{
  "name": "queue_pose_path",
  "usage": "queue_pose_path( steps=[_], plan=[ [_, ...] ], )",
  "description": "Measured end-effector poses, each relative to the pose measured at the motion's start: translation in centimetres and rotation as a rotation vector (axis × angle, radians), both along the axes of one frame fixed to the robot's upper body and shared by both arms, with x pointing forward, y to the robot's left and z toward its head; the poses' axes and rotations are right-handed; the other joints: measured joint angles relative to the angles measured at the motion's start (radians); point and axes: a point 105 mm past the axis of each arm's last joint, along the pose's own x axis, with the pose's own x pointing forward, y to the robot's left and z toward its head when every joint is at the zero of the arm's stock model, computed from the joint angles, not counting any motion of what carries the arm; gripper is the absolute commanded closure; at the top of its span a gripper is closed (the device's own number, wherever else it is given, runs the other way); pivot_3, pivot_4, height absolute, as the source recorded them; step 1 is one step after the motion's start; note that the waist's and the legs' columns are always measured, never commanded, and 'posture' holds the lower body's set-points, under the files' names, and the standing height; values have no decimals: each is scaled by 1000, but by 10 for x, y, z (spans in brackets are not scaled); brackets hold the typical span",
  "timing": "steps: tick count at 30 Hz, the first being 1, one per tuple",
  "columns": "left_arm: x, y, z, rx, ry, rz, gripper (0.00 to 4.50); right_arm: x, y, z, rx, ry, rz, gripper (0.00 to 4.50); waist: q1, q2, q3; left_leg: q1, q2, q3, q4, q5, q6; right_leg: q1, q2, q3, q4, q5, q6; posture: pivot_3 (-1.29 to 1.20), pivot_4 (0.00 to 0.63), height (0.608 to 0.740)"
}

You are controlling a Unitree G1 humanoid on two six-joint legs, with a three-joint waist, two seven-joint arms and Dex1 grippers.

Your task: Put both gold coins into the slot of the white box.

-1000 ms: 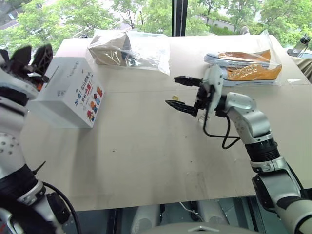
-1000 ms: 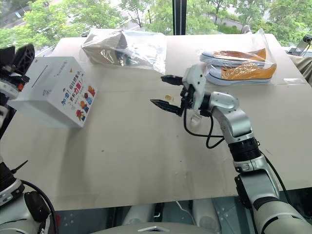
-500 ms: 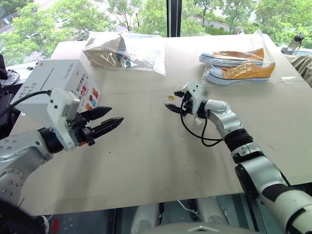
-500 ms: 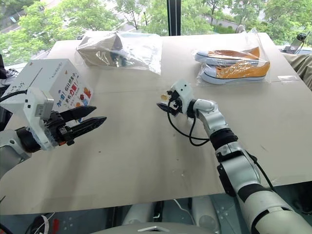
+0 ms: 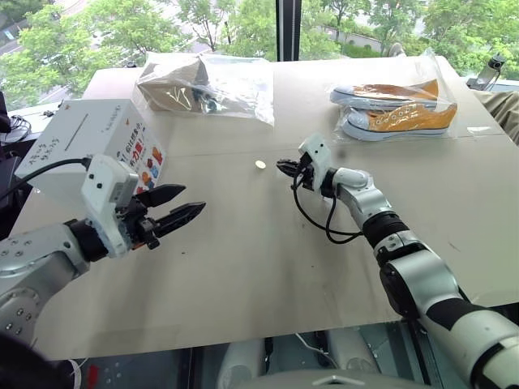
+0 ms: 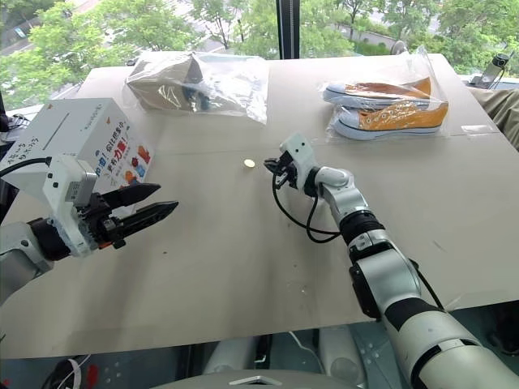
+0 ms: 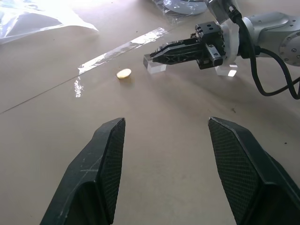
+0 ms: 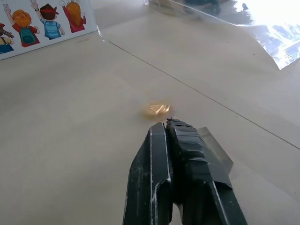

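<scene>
Since a second ago, the right gripper (image 6: 270,164) has been lowered to the bench (image 5: 243,275) and its two black fingers have been brought from wide apart to fully together, while the left gripper (image 5: 180,209) has been swung down from beside the white box (image 5: 89,150) to a place in front of it, above the bench. One gold coin (image 5: 260,164) is seen lying flat on the bench, just ahead of the closed tips of the right gripper and apart from them; in the right wrist view this coin (image 8: 158,110) is seen just past the fingertips, not between them. A small clear plastic holder (image 7: 156,67) is seen on the bench right beside the right gripper's tips. Whether anything is pinched between the closed fingers cannot be told, and a second coin cannot be made out. The left gripper is held with its fingers (image 7: 101,168) apart and nothing between them, pointed across the bench towards the coin and the right gripper. The white box stands at the left edge of the bench, with cartoon figures printed on the side that faces the middle and the slot (image 5: 83,130) seen as a thin dark line on its white top face. At the far side of the bench, a clear bag holding something brown (image 5: 207,81) lies on the left and a clear bag with orange and white sneakers (image 5: 397,109) on the right.
</scene>
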Motion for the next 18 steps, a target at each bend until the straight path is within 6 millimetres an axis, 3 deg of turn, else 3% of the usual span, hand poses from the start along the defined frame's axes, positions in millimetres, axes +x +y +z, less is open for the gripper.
queue_pose_path(
  steps=[3,8,9,10,18],
  plan=[
    [0,0,0,-1,0,0,1595,2,-1,4,12,-18,-10,4491,0,0,0,0,0,0,0,0,0,0,0,0,0,0,0,0,150,740],
    [0,0,0,-1,-1,3,1595,1,0,7,22,-22,4,2318,0,0,0,0,0,0,0,0,0,0,0,0,0,0,0,0,150,740],
    [1,1,0,-1,-2,7,1595,1,0,8,23,-24,3,2163,0,0,0,0,0,0,0,0,0,0,0,0,0,0,0,0,150,740],
    [1,1,0,-2,-2,11,1595,1,1,8,25,-28,3,1527,0,0,0,0,0,0,0,0,0,0,0,0,0,0,0,0,150,740],
    [6,6,-15,-64,-27,103,1595,-4,18,11,21,-41,28,1527,1,1,0,0,0,0,0,0,0,0,0,0,0,0,0,0,150,740]
  ],
)
